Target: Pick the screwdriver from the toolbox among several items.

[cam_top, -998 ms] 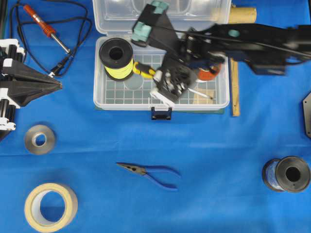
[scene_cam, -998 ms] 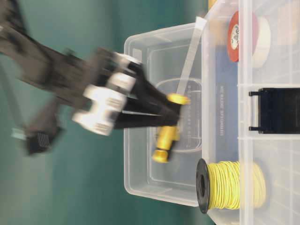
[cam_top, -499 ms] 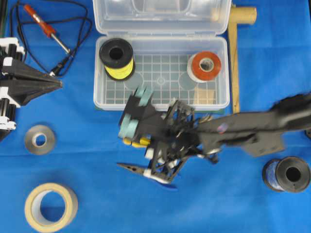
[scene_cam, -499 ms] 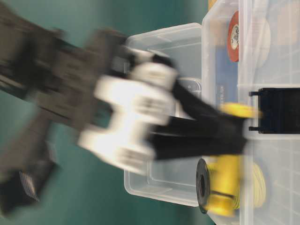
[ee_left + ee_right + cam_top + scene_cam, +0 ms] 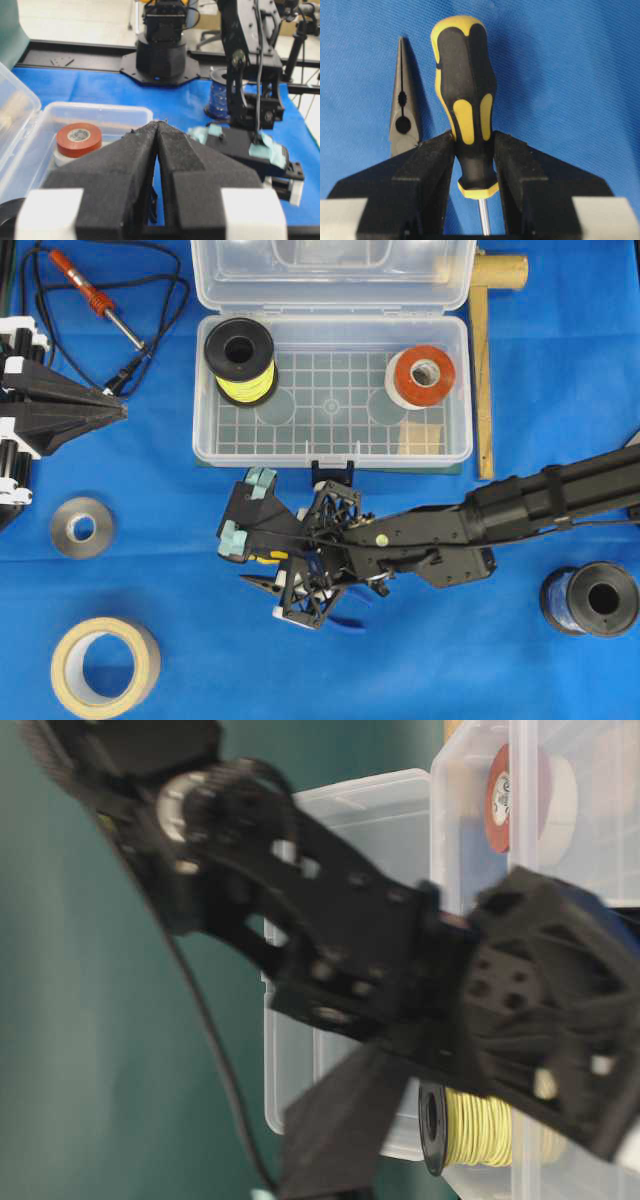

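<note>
My right gripper (image 5: 275,560) is shut on the screwdriver (image 5: 465,100), clamping the lower end of its yellow-and-black handle; the thin silver shaft runs back between the fingers. It holds the tool low over the blue cloth in front of the toolbox (image 5: 330,455), right beside the nose of the blue-handled pliers (image 5: 402,115). In the overhead view only a bit of yellow handle (image 5: 266,558) shows under the arm. The clear toolbox stands open at the back. My left gripper (image 5: 122,412) is shut and empty at the left edge, apart from everything.
Inside the toolbox are a yellow wire spool (image 5: 240,360) and red tape (image 5: 423,375). An orange soldering iron (image 5: 90,295) with black cord lies back left. A metal ring (image 5: 82,527) and masking tape (image 5: 104,665) lie front left, a dark spool (image 5: 590,598) front right, a wooden stick (image 5: 483,370) beside the box.
My right gripper has carried the screwdriver out of the toolbox, forward over its front wall and down to the cloth by the pliers. The left arm has not moved.
</note>
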